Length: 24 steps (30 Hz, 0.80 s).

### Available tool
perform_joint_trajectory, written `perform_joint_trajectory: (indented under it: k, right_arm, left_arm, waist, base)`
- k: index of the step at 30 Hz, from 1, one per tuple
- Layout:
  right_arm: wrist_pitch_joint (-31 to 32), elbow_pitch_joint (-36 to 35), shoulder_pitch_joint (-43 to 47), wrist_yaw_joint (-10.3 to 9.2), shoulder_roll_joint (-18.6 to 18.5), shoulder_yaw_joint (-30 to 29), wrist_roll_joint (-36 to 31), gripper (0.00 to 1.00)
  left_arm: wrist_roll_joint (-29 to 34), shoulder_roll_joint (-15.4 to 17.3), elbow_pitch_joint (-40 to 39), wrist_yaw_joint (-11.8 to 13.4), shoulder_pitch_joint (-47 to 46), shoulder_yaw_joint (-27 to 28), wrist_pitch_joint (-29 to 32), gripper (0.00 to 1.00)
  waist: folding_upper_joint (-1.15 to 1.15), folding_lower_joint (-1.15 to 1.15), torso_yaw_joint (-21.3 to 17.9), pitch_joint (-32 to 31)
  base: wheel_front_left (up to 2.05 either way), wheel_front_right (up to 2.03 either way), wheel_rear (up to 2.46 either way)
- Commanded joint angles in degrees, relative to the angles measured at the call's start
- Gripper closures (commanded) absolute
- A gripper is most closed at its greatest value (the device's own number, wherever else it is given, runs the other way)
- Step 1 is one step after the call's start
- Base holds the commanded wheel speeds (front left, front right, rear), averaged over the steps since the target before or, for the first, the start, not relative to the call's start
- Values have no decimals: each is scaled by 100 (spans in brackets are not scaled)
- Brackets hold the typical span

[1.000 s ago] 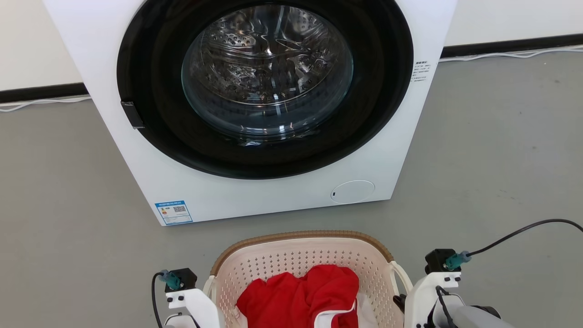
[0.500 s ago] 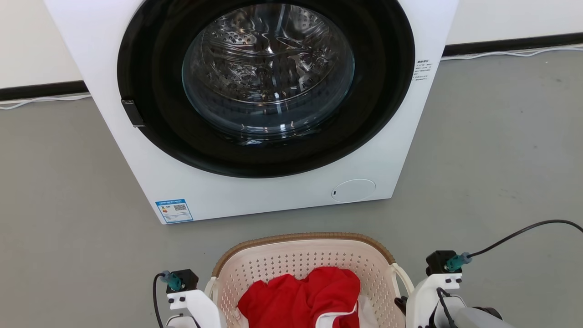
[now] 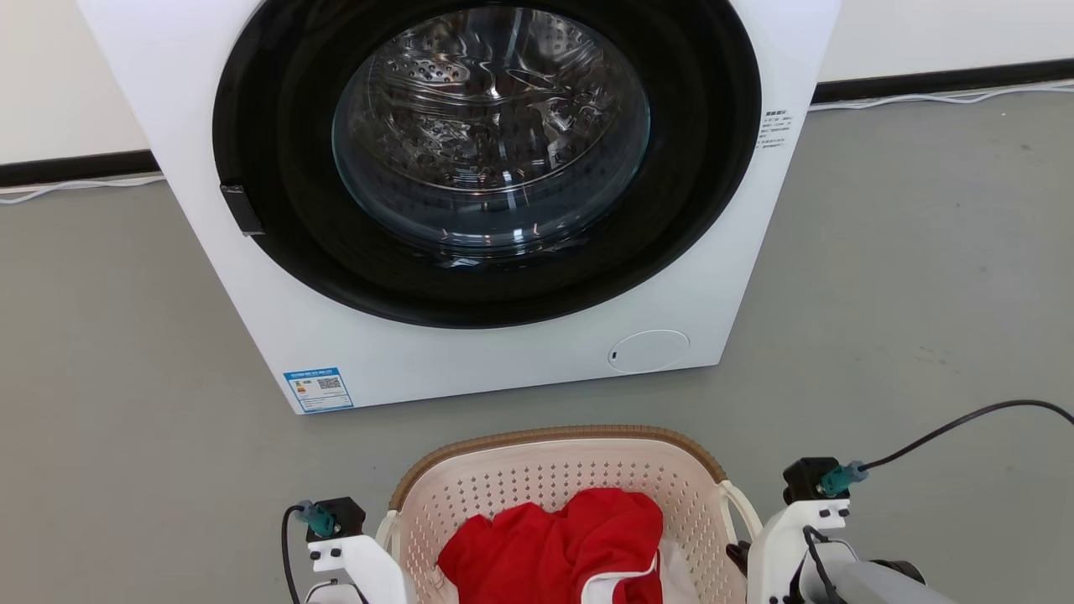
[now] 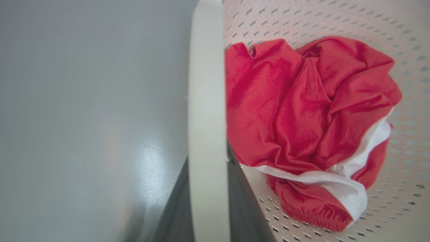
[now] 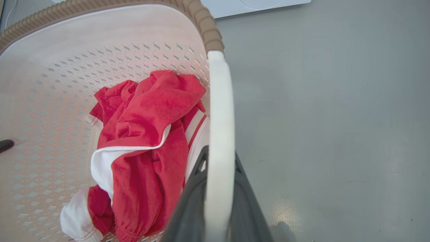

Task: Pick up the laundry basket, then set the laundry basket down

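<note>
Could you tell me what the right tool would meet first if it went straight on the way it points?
The right tool is shut on the white handle of the laundry basket; straight on, it probably meets the brown rim.

Bright, even, diffuse light, probably from overhead. Head view sharp; highlights streak the washing machine door glass (image 3: 491, 134). Soft glare patches on the grey floor (image 4: 147, 158) in both wrist views. Close-up laundry basket handle (image 4: 208, 134) and dark fingers (image 4: 247, 208) blurred. Shadows faint.

Room stock before you: laundry corner.
White front-loading washing machine (image 3: 470, 369) on your glossy grey floor (image 3: 923, 277); white wall (image 3: 50, 75), black skirting (image 3: 940, 84), pale cable (image 3: 75, 189) alongside.
</note>
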Motion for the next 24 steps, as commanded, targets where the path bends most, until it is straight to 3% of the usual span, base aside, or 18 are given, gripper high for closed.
perform_joint_trajectory:
  k: [1,12,24]
  right_arm:
    - [-101,-79,-96,45,-32,55,61,100]
    - [-196,-88,-166,45,-36,163,177,100]
    - [-681,-140,-480,45,-66,211,245,100]
  left_arm:
    - [-74,105,-107,-50,-103,97,-76,100]
    - [-167,122,-89,-51,-175,9,-165,100]
    - [-139,207,-73,-51,-626,-86,-607,100]
  waist:
    - [0,0,-9,-5]
    - [0,0,-38,118]
    - [0,0,23,947]
  base:
    - [0,0,0]
    - [0,0,0]
    - [0,0,0]
